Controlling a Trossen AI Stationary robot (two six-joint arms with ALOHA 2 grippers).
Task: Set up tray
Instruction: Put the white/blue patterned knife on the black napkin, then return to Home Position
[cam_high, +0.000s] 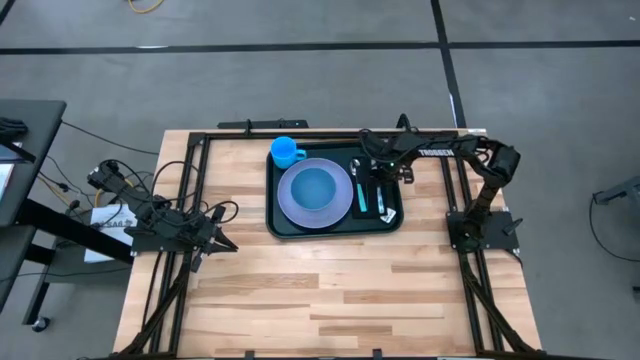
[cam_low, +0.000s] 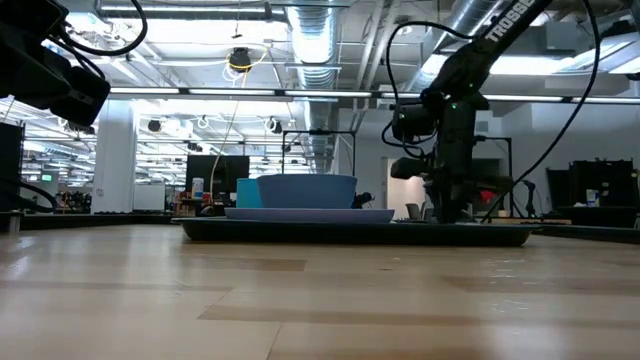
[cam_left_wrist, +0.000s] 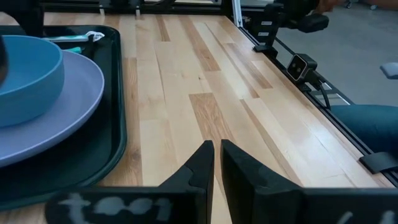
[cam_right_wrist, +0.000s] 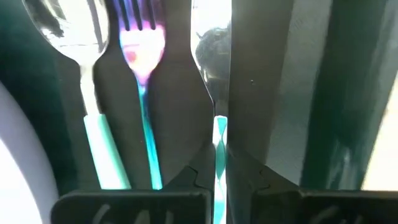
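- As the high view shows, the tray (cam_high: 274, 222) sits upper centre of frame on the table (cam_high: 330, 290), nearly fully loaded.
- Purple plate (cam_high: 314, 196) on tray with blue bowl (cam_high: 314, 185) on top; blue cup (cam_high: 285, 152) at tray's upper-left corner.
- Spoon (cam_right_wrist: 87, 93), fork (cam_right_wrist: 142, 81) and knife (cam_right_wrist: 219, 124) lie side by side at tray's right.
- Right gripper (cam_right_wrist: 221, 171) clenched on the knife handle, down at the tray; releasing it looks like the last step.
- Left gripper (cam_left_wrist: 216, 163) closed, empty, parked at left table edge.

Even overhead light; right wrist close-up is blurred, perhaps glare-washed.
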